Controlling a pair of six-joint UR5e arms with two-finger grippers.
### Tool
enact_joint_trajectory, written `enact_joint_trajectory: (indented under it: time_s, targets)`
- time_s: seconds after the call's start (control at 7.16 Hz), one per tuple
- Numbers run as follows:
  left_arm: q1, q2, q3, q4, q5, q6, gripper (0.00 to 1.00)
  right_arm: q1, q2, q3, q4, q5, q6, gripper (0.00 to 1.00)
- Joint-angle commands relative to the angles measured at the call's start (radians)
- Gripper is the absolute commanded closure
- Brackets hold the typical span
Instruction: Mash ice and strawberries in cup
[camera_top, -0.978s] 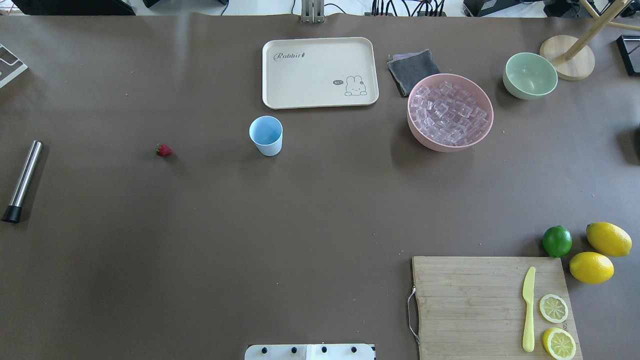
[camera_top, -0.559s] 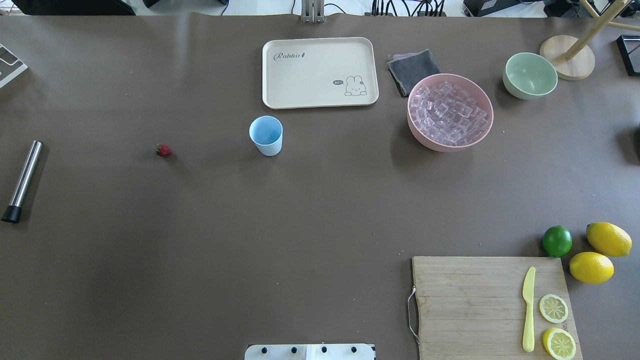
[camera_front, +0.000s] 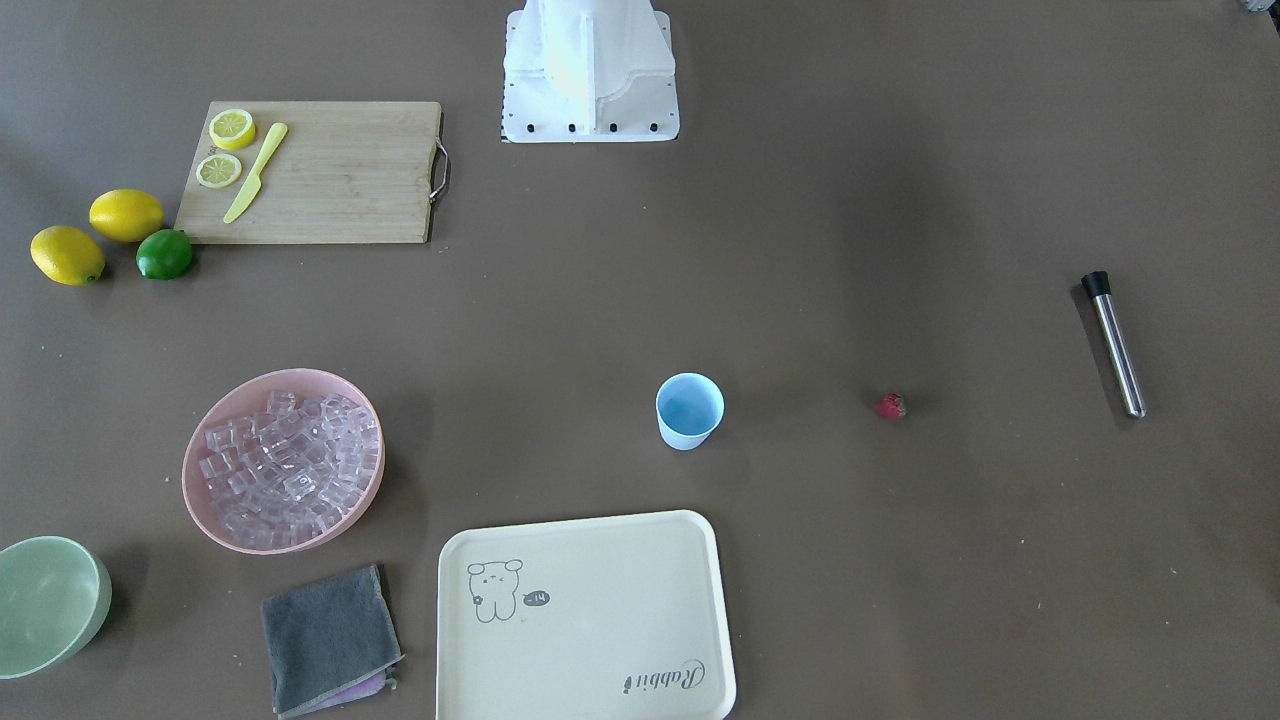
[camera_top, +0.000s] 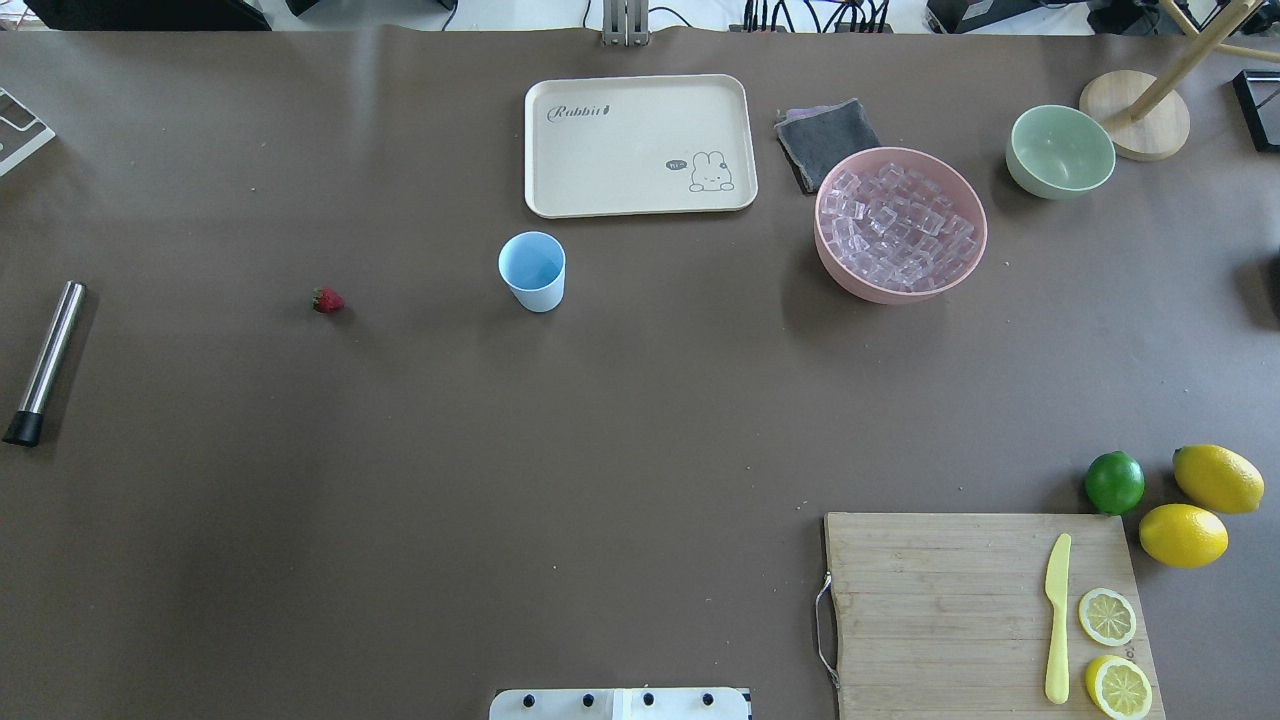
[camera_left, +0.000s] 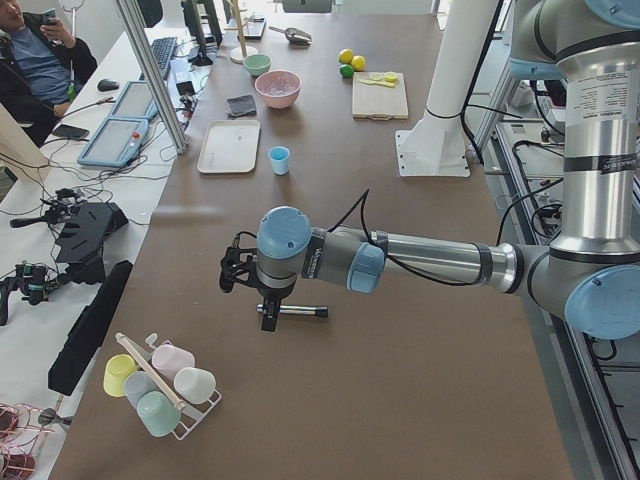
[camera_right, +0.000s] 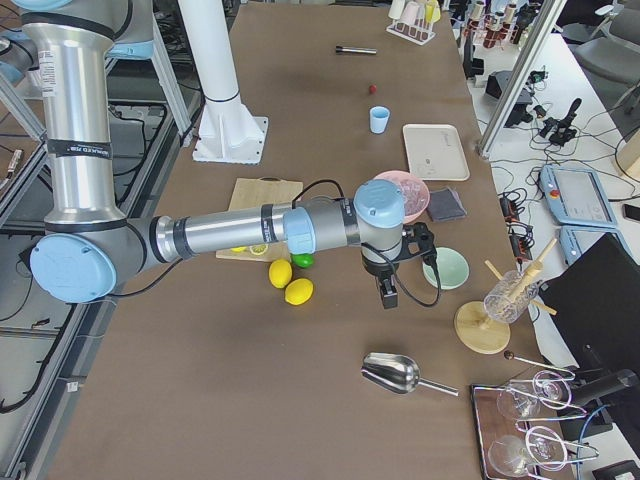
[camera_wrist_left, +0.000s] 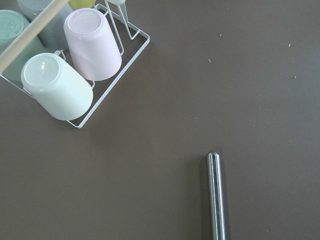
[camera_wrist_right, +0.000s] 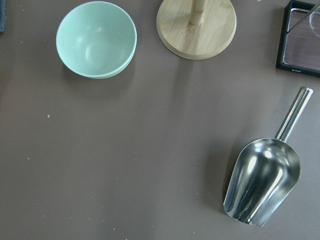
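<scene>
Here the cup, strawberry and ice lie well apart from the left gripper and the right gripper; if these are open, I cannot tell.

A light-blue cup stood upright and empty near the middle of the table. A small red strawberry lay well apart toward the robot's left, and clear ice cubes filled a pink bowl to the right.
</scene>
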Motion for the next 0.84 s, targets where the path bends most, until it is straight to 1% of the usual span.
enact_joint_trajectory:
  time_s: [0.0,0.14,0.28,0.42,0.56,0.7]
  targets:
    - [-0.001,0.004,0.007,-0.002,-0.004,0.0,0.02,-0.148,0.095,0.067,0.004,-0.018,0.187,0.01]
    - [-0.001,0.004,0.007,-0.005,-0.004,0.0,0.02,-0.24,0.161,0.068,0.006,-0.062,0.33,0.01]
    - [-0.001,0.003,0.009,-0.006,-0.002,0.0,0.02,-0.32,0.192,0.074,0.007,-0.144,0.389,0.01]
    - [-0.001,0.003,0.01,-0.008,-0.001,0.0,0.02,-0.39,0.225,0.052,0.012,-0.198,0.417,0.01]
    - [-0.001,0.003,0.009,-0.01,-0.001,0.001,0.02,-0.464,0.234,0.042,0.013,-0.269,0.434,0.02]
    - [-0.001,0.003,0.007,-0.01,-0.002,0.0,0.02,-0.536,0.283,-0.002,0.016,-0.356,0.426,0.02]
